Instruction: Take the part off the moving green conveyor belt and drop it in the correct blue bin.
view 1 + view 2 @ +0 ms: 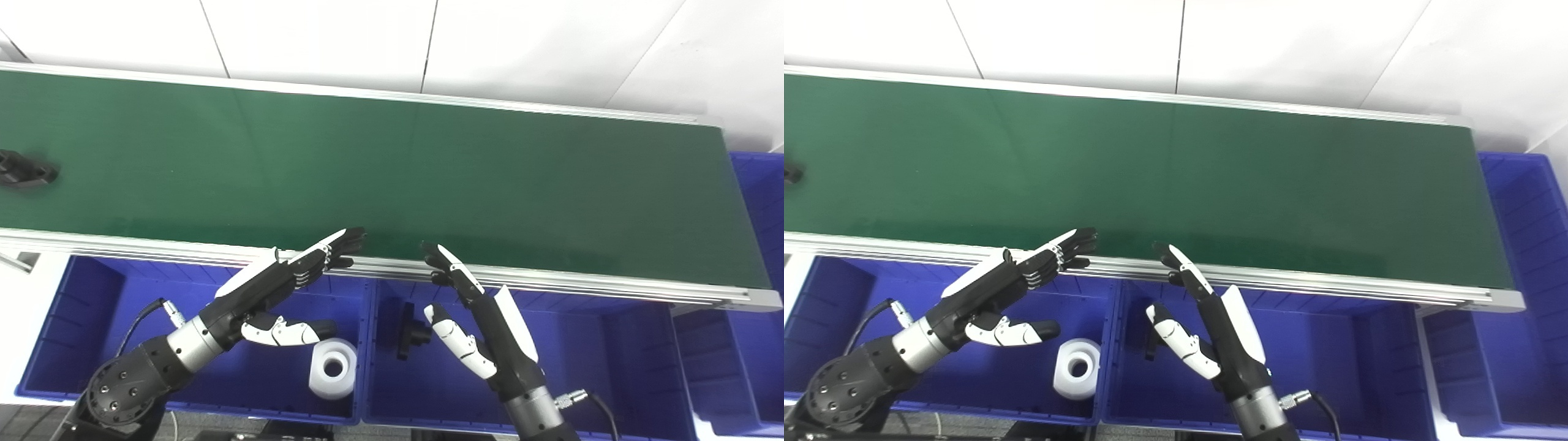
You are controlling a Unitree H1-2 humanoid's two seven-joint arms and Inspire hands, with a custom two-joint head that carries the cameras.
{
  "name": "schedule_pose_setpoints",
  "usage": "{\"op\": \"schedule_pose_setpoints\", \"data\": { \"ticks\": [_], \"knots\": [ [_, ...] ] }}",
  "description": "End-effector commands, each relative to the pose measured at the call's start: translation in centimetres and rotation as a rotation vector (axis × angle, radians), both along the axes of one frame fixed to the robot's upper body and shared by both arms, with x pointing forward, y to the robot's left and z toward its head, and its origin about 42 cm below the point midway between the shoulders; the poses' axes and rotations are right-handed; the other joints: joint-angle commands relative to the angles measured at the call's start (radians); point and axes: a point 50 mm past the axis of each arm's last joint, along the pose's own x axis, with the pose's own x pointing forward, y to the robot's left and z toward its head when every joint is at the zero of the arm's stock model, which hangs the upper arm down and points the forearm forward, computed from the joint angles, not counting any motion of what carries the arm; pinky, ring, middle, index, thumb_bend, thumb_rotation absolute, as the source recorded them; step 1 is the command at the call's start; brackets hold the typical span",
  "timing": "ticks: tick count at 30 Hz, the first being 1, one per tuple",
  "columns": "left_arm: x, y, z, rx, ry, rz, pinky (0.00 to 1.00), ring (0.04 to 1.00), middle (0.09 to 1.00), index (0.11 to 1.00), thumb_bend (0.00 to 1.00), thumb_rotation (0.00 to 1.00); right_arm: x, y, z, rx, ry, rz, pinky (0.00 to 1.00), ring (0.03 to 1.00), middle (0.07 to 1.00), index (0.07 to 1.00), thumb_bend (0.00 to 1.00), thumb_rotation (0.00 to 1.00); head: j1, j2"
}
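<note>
in the left eye view we see the black part (24, 171) lying on the green conveyor belt (392, 177) at its far left end, well apart from both hands. the left robot hand (275, 288) and right robot hand (474, 318) hover spread and empty over the belt's near rail. below them, a white roll (332, 367) sits in the left blue bin (73, 318), and a black piece (411, 332) in the middle blue bin (612, 349).

in the right eye view the part is only a sliver at the belt's left edge, and the right robot hand mostly hides the black piece.
</note>
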Motion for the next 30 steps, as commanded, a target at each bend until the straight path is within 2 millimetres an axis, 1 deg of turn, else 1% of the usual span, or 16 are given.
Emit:
{"op": "schedule_pose_setpoints", "data": {
  "ticks": [1, 4, 9, 12, 30],
  "knots": [
    [0.11, 0.07, 0.99, -0.007, -0.041, -0.008, 0.93, 0.975, 1.0, 0.989, 0.39, 0.48, 0.0, 0.18, 0.87, 0.029, -0.04, -0.003, 0.84, 0.901, 0.929, 0.914, 0.4, 0.91, 0.001, 0.001],
    [0.08, 0.12, 0.92, -0.009, -0.037, -0.006, 0.93, 0.974, 1.0, 0.989, 0.41, 0.49, -0.04, 0.22, 0.87, 0.026, -0.039, -0.002, 0.84, 0.902, 0.93, 0.914, 0.4, 0.92, -0.003, 0.004],
    [0.12, 0.09, 0.96, -0.006, -0.04, -0.009, 0.93, 0.974, 1.0, 0.99, 0.4, 0.48, -0.09, 0.23, 0.9, 0.032, -0.04, -0.005, 0.84, 0.899, 0.926, 0.911, 0.4, 0.9, -0.004, 0.005],
    [0.08, 0.08, 0.94, -0.006, -0.042, -0.007, 0.92, 0.973, 1.0, 0.989, 0.39, 0.47, -0.13, 0.22, 0.89, 0.032, -0.038, -0.004, 0.83, 0.898, 0.927, 0.912, 0.4, 0.91, -0.003, 0.005],
    [0.05, 0.18, 0.88, -0.011, -0.034, -0.006, 0.93, 0.974, 1.0, 0.989, 0.4, 0.46, -0.09, 0.37, 0.9, 0.034, -0.038, -0.004, 0.84, 0.902, 0.93, 0.916, 0.41, 0.92, 0.002, 0.002]
  ]
}}
